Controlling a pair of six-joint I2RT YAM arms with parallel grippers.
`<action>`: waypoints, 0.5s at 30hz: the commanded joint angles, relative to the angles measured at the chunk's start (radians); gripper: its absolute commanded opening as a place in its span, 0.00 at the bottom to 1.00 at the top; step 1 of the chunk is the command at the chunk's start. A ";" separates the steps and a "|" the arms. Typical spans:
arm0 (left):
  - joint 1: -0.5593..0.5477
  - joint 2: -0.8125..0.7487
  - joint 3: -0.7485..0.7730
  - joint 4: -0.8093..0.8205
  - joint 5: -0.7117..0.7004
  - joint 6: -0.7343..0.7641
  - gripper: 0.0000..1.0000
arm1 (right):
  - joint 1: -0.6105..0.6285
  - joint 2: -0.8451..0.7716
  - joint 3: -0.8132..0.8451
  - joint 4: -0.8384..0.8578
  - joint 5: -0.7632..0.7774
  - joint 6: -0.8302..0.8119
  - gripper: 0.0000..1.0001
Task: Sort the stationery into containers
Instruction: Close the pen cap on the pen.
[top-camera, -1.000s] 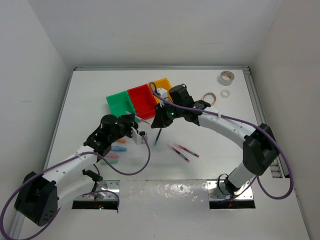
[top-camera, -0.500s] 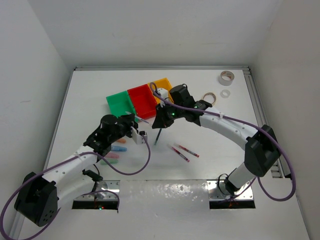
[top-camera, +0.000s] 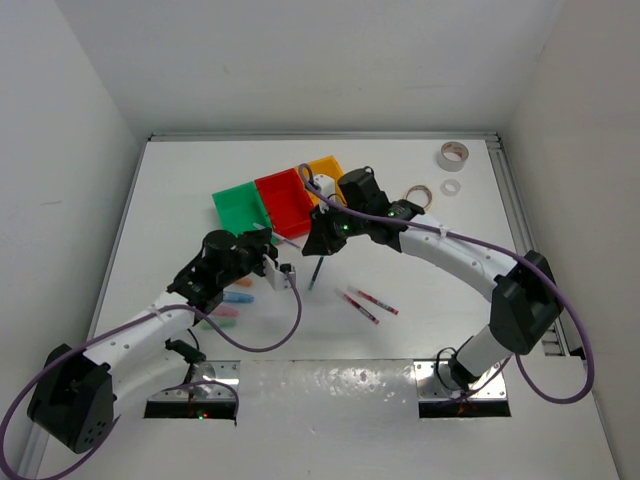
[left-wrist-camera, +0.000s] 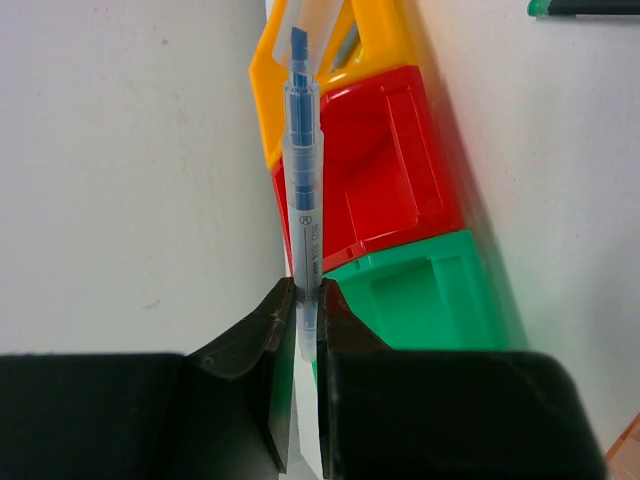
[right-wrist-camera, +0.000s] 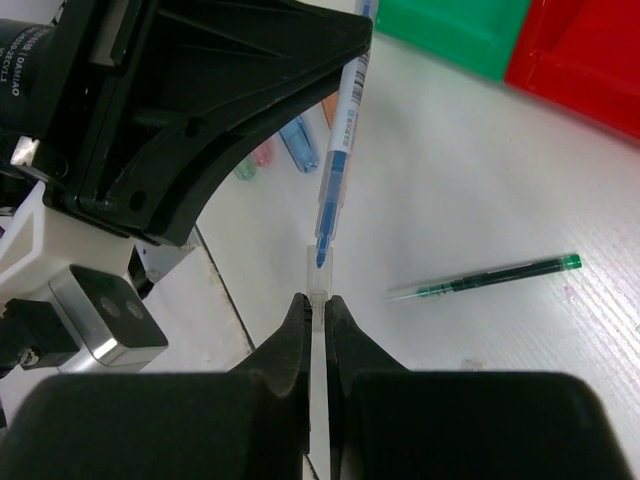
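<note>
The left claw (left-wrist-camera: 305, 300) is clenched on the lower barrel of a clear-bodied blue pen (left-wrist-camera: 303, 190), which runs straight away from the fingertips. Just right of those fingertips sits the green bin (left-wrist-camera: 430, 300). The red bin (left-wrist-camera: 390, 170) is joined beyond it and the yellow-orange bin (left-wrist-camera: 385, 40) is farthest. The pen passes along the left edge of this row, and its far tip sits inside a clear cap (left-wrist-camera: 315, 30) by the yellow-orange bin. Far off to the right, a green pen (left-wrist-camera: 585, 7) lies on the white table (left-wrist-camera: 120, 150).

The right claw (right-wrist-camera: 318, 305) is pinched tight on that same clear cap. From it the blue pen slants away and slightly right, and its far end disappears behind the black body of the left claw. Right of the right fingertips, the green pen lies flat on the table. Farther out, left of the held pen, a blue pastel piece (right-wrist-camera: 300, 143) and a pink pastel piece (right-wrist-camera: 263, 152) lie close together. The green and red bins are at the far right.
</note>
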 joint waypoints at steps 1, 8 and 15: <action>-0.021 -0.021 0.027 0.030 0.031 0.004 0.00 | 0.007 -0.007 0.049 0.031 -0.004 -0.005 0.00; -0.035 -0.055 -0.016 0.028 0.033 0.170 0.00 | -0.002 0.035 0.099 -0.034 -0.020 -0.002 0.00; -0.035 -0.027 -0.018 0.084 0.034 0.317 0.00 | -0.029 0.111 0.187 -0.134 -0.050 0.014 0.00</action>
